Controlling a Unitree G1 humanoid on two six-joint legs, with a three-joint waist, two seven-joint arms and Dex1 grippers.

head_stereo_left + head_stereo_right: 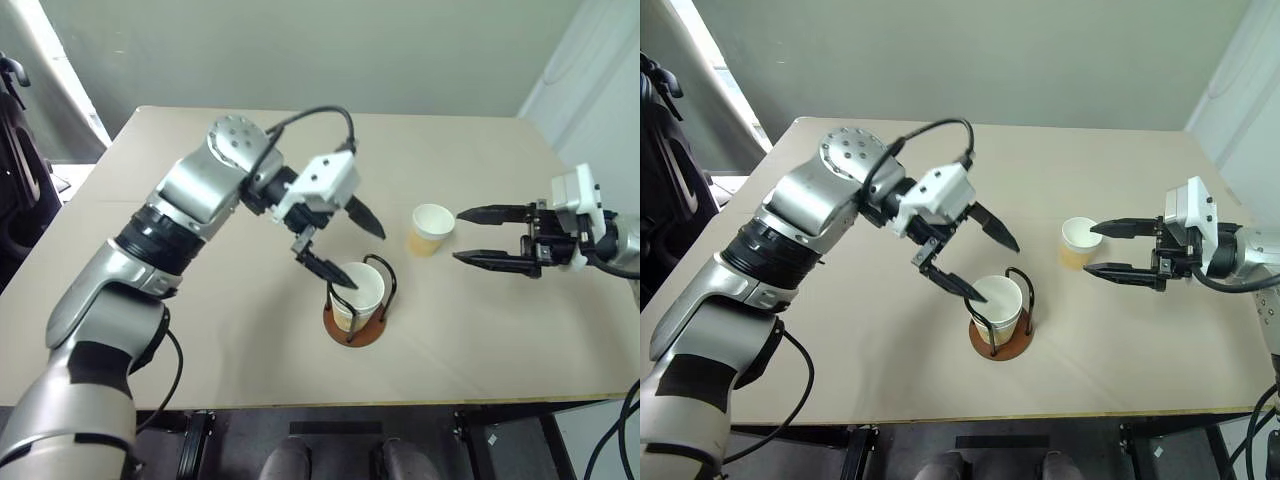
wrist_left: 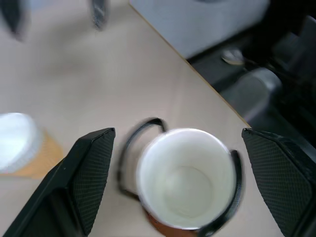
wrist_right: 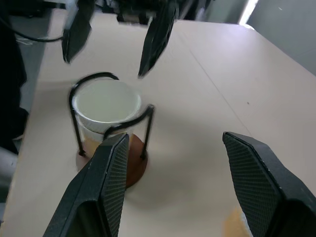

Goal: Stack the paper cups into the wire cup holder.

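The left gripper stands wide above the cup in the wire cup holder, already clear of it; the right gripper, half open and empty, waits beside the loose cup.

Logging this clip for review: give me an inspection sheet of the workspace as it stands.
Surface: beige table, bare apart from the job's things.
Job's things: wire cup holder with a paper cup seated inside; loose cup upright, to its right.
Clutter: nothing seen.
Hands: left hand open above the holder, empty; right hand open beside the loose cup, not gripping.
Cables: black cable looping over the left wrist.
Surroundings: grey wall; dark gear left of the table.
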